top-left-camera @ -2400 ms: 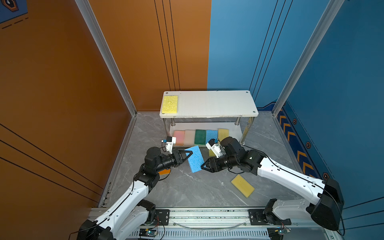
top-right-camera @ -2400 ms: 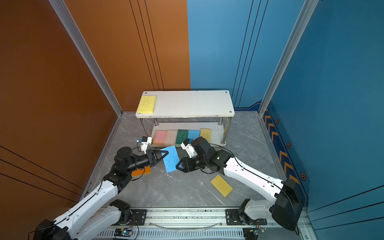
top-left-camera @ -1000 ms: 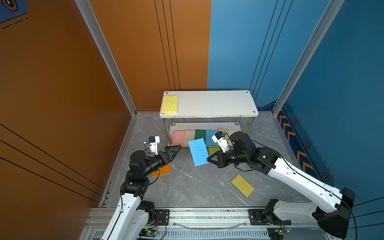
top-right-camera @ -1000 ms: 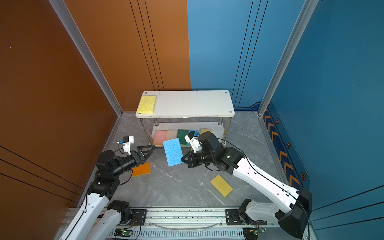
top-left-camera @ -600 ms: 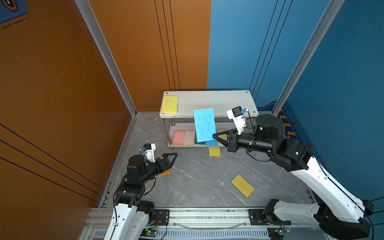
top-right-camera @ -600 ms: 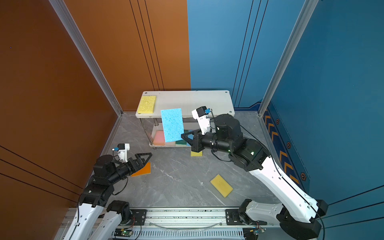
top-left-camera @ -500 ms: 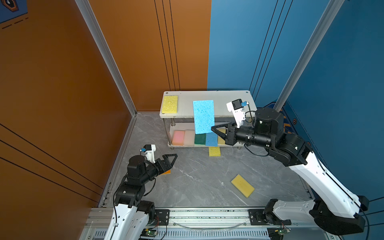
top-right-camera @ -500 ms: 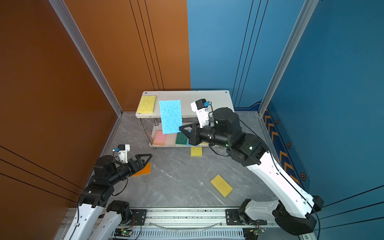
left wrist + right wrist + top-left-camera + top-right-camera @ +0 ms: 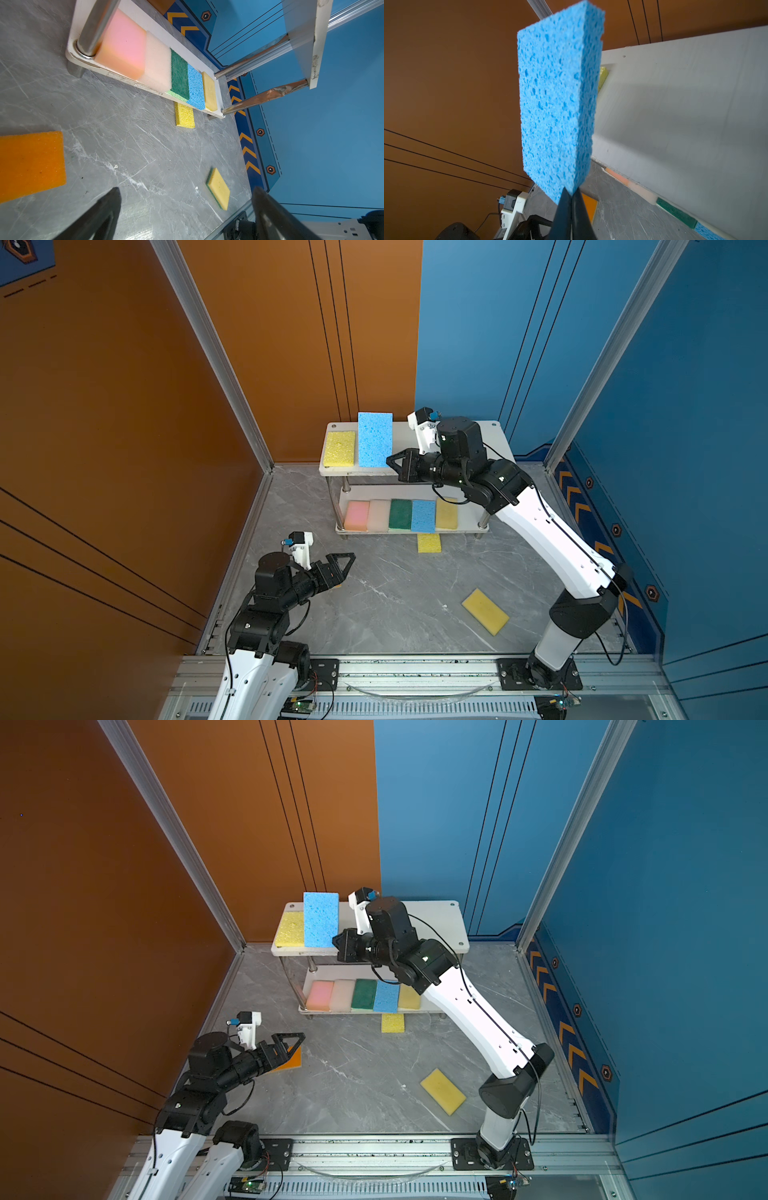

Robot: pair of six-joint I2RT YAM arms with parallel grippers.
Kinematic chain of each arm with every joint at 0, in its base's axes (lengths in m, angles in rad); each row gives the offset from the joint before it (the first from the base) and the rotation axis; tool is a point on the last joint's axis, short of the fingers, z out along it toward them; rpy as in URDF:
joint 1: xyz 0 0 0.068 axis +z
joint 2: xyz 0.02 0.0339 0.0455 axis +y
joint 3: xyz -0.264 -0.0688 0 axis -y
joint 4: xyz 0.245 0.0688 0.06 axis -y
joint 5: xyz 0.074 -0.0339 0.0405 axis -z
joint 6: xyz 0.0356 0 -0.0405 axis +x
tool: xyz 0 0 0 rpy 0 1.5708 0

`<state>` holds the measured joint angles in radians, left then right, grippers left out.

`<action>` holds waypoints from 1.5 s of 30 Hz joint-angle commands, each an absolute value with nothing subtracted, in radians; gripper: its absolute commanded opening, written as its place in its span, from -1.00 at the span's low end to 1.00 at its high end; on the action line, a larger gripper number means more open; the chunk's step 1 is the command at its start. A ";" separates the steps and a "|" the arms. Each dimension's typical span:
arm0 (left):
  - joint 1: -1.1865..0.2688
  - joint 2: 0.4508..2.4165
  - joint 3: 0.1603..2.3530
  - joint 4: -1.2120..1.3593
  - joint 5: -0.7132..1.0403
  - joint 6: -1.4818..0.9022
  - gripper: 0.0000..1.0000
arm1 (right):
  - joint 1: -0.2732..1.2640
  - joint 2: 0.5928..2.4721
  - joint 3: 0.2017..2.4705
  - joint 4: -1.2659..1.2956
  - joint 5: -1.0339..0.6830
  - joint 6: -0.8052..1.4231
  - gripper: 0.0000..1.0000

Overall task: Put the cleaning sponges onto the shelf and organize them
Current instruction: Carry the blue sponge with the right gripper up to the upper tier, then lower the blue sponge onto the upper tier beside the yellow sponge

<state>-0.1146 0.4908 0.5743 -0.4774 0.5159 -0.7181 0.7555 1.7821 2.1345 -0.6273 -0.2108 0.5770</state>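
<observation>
Blue sponge (image 9: pixel 375 439), lifted from the floor, hangs pinched in the right gripper (image 9: pixel 390 460) over the shelf (image 9: pixel 461 435), right of the yellow sponge (image 9: pixel 340 448), ready for placing; left gripper (image 9: pixel 347 566) gapes.

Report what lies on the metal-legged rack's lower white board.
Five foam blocks in a row: pink sponge, off-white sponge, dark green sponge, blue sponge, yellow sponge. In the top right view the right arm covers part of that last one and some board beyond.

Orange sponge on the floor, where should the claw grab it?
Probably from above, pinching the two long edges of the orange sponge: it lies flat on the floor, so only its thin sides offer a hold. The open left claw is nearest.
</observation>
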 commanded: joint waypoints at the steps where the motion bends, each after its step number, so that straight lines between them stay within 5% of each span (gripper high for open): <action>1: -0.106 0.483 0.591 -0.504 0.522 -0.683 0.96 | 0.748 1.830 2.207 -0.649 -0.192 0.607 -1.00; 45: -0.090 0.479 0.584 -0.553 0.512 -0.650 0.96 | 0.709 1.944 2.244 -0.652 -0.264 0.643 -1.00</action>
